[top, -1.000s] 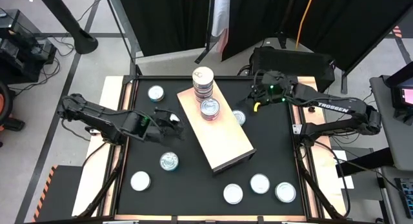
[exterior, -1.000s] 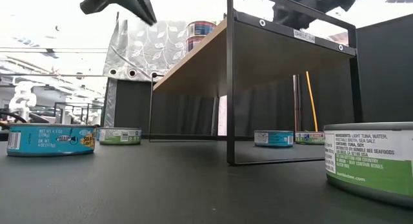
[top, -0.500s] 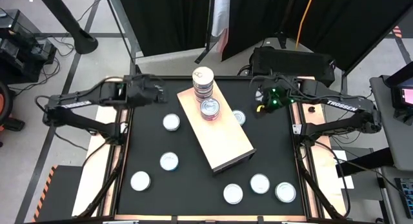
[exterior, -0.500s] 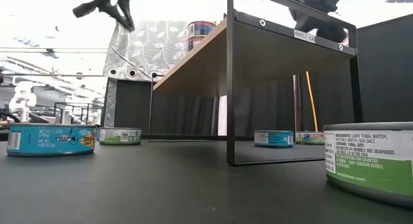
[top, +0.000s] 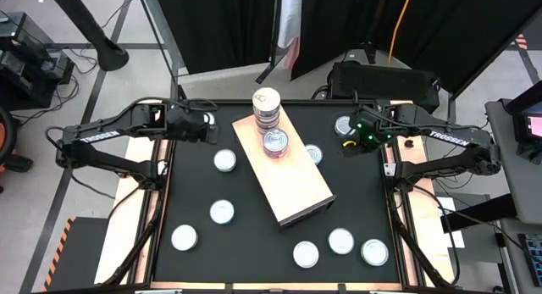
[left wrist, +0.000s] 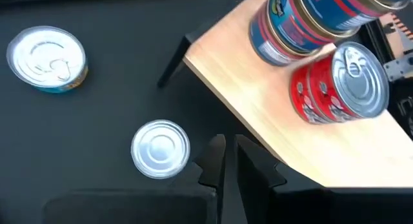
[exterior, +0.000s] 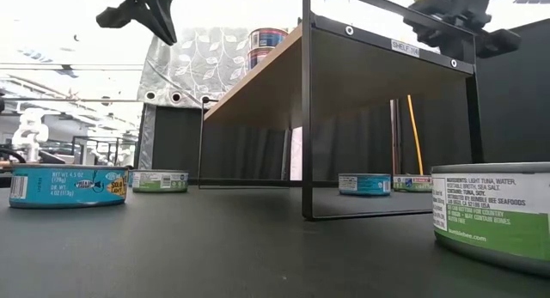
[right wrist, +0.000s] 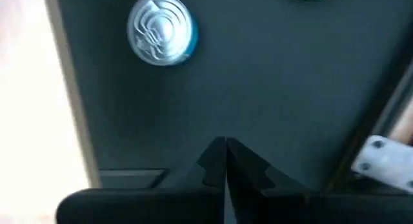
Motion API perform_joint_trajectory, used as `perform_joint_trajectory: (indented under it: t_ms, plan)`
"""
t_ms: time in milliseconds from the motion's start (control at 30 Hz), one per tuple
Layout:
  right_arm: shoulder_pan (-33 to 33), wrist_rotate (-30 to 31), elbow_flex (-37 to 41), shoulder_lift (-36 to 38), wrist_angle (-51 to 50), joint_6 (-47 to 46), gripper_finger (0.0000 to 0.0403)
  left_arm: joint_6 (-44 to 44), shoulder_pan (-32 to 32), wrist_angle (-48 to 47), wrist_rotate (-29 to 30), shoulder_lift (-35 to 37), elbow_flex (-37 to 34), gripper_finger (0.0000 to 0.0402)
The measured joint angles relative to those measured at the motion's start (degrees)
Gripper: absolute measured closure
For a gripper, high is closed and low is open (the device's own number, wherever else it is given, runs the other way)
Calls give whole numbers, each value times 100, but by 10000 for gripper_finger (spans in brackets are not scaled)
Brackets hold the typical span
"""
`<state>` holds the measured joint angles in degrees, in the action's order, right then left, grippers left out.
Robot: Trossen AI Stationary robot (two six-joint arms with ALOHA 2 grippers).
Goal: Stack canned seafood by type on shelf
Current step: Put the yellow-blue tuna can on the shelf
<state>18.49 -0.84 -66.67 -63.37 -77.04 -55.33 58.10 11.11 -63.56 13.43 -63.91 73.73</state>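
While both arms are held above the far corners of the black counter (top: pixel 254 243), the pale wooden shelf (top: pixel 292 188) is seen lying diagonally across its middle. At the far end of the shelf a tall stack of tins (top: pixel 266 109) is standing, and a shorter stack of red-labelled tins (top: pixel 274 142) is placed just beside it, nearer the shelf's middle. Loose tins are scattered on the counter around the shelf: three (top: pixel 224 160) (top: pixel 222 212) to its left, one (top: pixel 184 237) farther left near the front edge, one (top: pixel 314 153) just beside its right edge, one (top: pixel 343 125) farther right, and three (top: pixel 306 254) (top: pixel 340 241) (top: pixel 374 252) beyond its near end. The left gripper (top: pixel 207 130) is held empty to the left of the shelf's far end, its fingers (left wrist: pixel 213 161) almost together with only a narrow slit between them. The right gripper (top: pixel 350 133) is held to the right of the shelf's far end, its fingers (right wrist: pixel 216 161) pressed together on nothing.
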Motion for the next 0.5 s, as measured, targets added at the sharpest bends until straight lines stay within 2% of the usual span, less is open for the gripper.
perform_joint_trajectory:
  t_ms: [300, 500]
  plan:
    - [36, 278, 0, 0, 253, 574, 399, 7, -374, -2, -27, -2, 0, 366]
    - [375, 251, 0, -62, 423, 655, 399, 13, -659, -1, -60, -1, -162, 366]
